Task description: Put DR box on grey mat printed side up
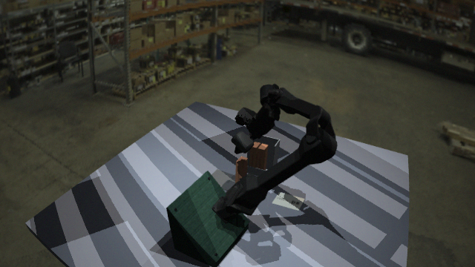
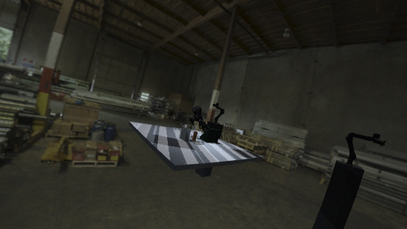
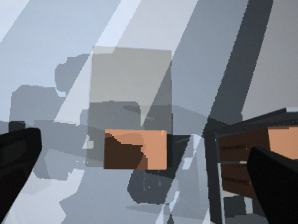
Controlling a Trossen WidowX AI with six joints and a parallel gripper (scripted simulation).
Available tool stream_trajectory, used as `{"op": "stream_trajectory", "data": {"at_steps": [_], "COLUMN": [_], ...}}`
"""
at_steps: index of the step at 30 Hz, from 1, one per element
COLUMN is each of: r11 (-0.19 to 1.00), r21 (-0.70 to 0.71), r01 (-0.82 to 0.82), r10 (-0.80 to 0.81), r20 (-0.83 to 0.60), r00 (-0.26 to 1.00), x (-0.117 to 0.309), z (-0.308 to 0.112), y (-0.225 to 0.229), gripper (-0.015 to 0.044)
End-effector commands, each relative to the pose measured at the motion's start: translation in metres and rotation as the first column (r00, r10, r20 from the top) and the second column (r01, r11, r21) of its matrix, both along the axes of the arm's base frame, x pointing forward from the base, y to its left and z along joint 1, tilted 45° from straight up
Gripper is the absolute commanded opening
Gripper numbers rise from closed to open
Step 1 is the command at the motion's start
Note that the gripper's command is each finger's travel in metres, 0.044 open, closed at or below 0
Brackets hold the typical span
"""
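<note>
In the wrist view, the gripper's (image 1: 243, 130) (image 2: 192, 121) (image 3: 145, 145) fingers are cut off toward eight and four o'clock. At three to four o'clock, the picture's edge crops the bin (image 1: 275, 150) (image 2: 184, 134) (image 3: 212, 185) and its two boxes (image 1: 259, 157) (image 3: 240, 145), their dark marks unreadable. From the top, the arm (image 1: 286, 170) (image 2: 202, 123) hides the foot of the lone orange box (image 1: 241, 167) (image 2: 194, 135) (image 3: 156, 150). Toward four o'clock, a pale card's (image 1: 283, 202) small print is blurred.

The striped table (image 1: 141, 163) (image 2: 184, 156) (image 3: 40, 65) carries a bin (image 1: 274, 148) (image 2: 184, 134) (image 3: 212, 180), orange box (image 1: 241, 168) (image 2: 194, 136) (image 3: 156, 150) and green wedge (image 1: 205, 219) (image 2: 210, 135).
</note>
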State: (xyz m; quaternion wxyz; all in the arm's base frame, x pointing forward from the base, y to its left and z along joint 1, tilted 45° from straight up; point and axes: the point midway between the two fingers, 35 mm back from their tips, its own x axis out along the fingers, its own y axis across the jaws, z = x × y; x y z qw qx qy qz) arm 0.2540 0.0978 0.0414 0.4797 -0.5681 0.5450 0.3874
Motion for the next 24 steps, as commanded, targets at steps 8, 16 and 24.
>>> {"op": "stream_trajectory", "data": {"at_steps": [8,16,24], "r11": [0.987,0.946,0.881], "r21": [0.159,0.316,0.466], "r01": [0.034,0.067,0.08], "r10": [-0.026,-0.041,-0.041], "r20": [-0.055,-0.088,-0.094], "r00": [0.998,0.995,0.995], "x": [0.0,0.001,0.003], "z": [-0.003,-0.003,0.0], "y": [-0.007,-0.012,-0.017], "gripper": [0.044,0.044,0.044]}}
